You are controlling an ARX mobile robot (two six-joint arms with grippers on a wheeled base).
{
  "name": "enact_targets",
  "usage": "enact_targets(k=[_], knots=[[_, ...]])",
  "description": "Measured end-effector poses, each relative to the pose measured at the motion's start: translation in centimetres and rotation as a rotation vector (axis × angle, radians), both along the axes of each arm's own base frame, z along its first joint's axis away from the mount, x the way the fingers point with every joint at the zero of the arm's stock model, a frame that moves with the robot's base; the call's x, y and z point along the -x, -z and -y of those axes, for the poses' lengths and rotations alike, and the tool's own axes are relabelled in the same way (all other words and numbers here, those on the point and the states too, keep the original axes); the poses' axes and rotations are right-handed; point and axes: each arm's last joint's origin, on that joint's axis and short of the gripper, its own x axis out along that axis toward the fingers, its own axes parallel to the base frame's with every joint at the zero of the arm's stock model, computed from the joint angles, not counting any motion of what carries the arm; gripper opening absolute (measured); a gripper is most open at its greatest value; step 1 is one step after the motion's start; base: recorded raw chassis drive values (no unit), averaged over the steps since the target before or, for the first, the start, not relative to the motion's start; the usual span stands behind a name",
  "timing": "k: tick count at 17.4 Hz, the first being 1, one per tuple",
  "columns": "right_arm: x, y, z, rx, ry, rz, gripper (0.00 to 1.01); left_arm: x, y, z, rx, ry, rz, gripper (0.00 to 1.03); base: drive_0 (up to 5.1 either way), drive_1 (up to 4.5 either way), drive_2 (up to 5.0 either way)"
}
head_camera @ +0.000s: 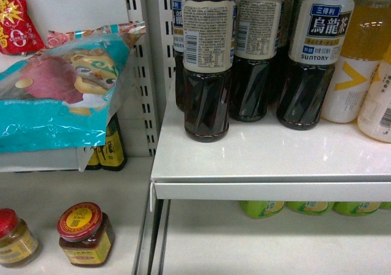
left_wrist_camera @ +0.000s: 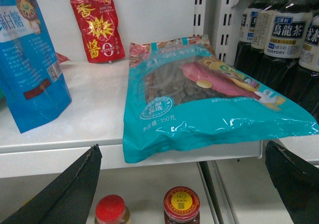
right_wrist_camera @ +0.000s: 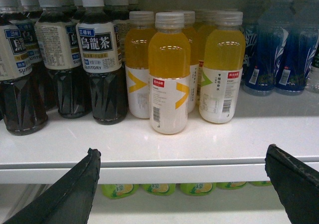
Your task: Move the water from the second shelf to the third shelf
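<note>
While both arms stay out of the head view, each wrist camera shows its own claw spread wide and holding nothing: the left gripper faces a teal snack bag that overhangs its shelf edge, and the right gripper faces a white shelf of dark tea bottles and orange drink bottles. On the shelf below stand green containers, only their lower ends visible, so whether any is the water cannot be told.
</note>
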Motion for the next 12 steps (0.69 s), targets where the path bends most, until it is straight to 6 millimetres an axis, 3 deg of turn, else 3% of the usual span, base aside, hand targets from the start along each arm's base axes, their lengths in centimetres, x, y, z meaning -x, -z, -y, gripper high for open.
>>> enact_targets(k=[12], knots=[[0.00,0.00,0.00,0.000,0.000,0.000,0.98,0.00,0.00,0.00,0.000,0.000,0.000,0.98,0.0,0.00,0.0]])
